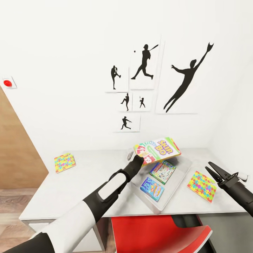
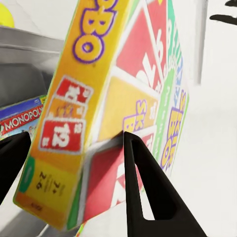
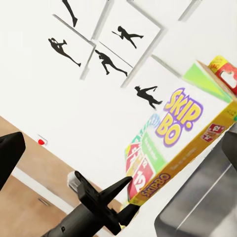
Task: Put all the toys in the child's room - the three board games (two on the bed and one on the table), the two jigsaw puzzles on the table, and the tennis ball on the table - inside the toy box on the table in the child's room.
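Observation:
My left gripper [image 1: 139, 159] is shut on a corner of the red-yellow-green "SKIP-BO" board game [image 1: 158, 149], holding it tilted above the toy box [image 1: 176, 188]. In the left wrist view the box [image 2: 113, 98] sits between the black fingers [image 2: 143, 187]. Two board games lie inside the toy box: a pastel one [image 1: 162, 171] and a blue one [image 1: 152, 188]. One jigsaw puzzle [image 1: 64, 162] lies at the table's far left, another [image 1: 201, 186] right of the toy box. A yellow-green curve [image 2: 5, 15], probably the tennis ball, shows beyond the box's rim. My right gripper [image 1: 215, 171] hangs open and empty at the right.
The light-grey table [image 1: 88, 182] stands against a white wall with black baseball silhouettes [image 1: 143, 63]. A red chair [image 1: 158, 233] sits tucked under the table's front edge. A wooden panel [image 1: 17, 151] and plank floor lie to the left.

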Available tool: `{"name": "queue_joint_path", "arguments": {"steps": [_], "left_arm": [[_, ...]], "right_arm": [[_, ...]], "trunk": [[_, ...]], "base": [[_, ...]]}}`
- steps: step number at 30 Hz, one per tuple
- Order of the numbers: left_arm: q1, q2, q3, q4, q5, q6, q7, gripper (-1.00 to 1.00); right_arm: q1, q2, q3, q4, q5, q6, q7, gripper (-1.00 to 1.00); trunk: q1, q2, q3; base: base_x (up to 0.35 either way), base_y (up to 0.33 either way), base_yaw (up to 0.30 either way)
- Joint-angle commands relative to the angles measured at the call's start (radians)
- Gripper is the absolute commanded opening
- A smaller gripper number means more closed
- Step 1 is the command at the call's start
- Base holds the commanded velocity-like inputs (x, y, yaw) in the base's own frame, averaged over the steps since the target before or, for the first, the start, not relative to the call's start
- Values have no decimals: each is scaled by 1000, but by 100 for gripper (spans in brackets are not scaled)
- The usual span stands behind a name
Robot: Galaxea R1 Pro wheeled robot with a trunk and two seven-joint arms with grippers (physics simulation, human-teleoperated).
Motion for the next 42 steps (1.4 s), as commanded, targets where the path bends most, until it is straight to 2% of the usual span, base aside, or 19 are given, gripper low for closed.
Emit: {"name": "queue_joint_path", "arguments": {"steps": [1,9,11,15,23,29,42], "left_arm": [[-2,0,-7,-4,14,-16,17,-100],[-2,0,-52,-62,60,-64,129,-100],[-2,0,-67,-83,76,-96,178,-100],[-3,0,-86,-124,87,-146,261,-100],[-3,0,-106,-163,92,-168,376,-100],[-4,0,-113,-174,137,-171,449,-100],[-5,0,-113,-186,152,-172,480,-100]], "right_arm": [[-1,0,-1,0,-1,5,2,100],[-1,0,-2,3,-3,5,2,100],[-1,1,-2,4,-4,5,2,100],[-1,1,-2,4,-5,5,2,100],[-1,1,-2,5,-7,5,2,100],[-1,1,-2,5,-8,5,3,100],[-1,0,-2,4,-11,9,6,100]], "trunk": [[1,-2,-2],[1,-2,-2],[1,-2,-2],[1,-2,-2],[1,-2,-2],[1,-2,-2],[1,-2,-2]], "base": [[0,0,0],[0,0,0],[0,0,0],[0,0,0],[0,0,0],[0,0,0],[0,0,0]]}}
